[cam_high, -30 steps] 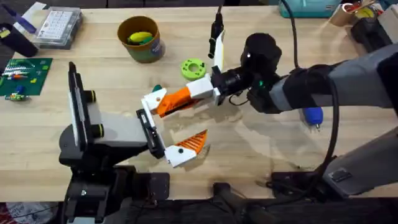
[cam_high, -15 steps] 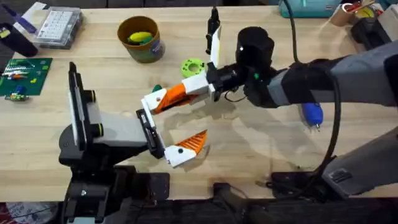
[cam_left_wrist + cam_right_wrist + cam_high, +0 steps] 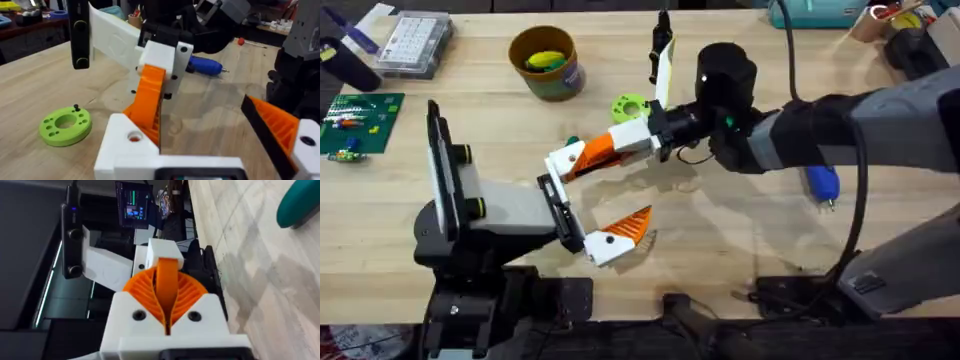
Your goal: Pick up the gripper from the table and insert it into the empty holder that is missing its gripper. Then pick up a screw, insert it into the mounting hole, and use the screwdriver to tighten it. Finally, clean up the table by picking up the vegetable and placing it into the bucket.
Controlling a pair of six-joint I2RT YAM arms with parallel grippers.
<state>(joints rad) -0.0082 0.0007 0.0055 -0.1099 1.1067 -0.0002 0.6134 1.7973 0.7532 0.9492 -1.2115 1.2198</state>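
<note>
My right gripper (image 3: pixel 642 140), clamped on the gripper (image 3: pixel 582 156), has edged it slightly up-left, its base now at the holder (image 3: pixel 556 192), so seating looks close.

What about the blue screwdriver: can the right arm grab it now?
Probably not yet: the right gripper has its jaws shut on the gripper, though the screwdriver lies uncovered nearby.

I get bright, even overhead light on the table (image 3: pixel 740 240), with soft shadows under the arms. My left wrist feed blurs nearby; the right wrist's background sits dim and unfocused.
</note>
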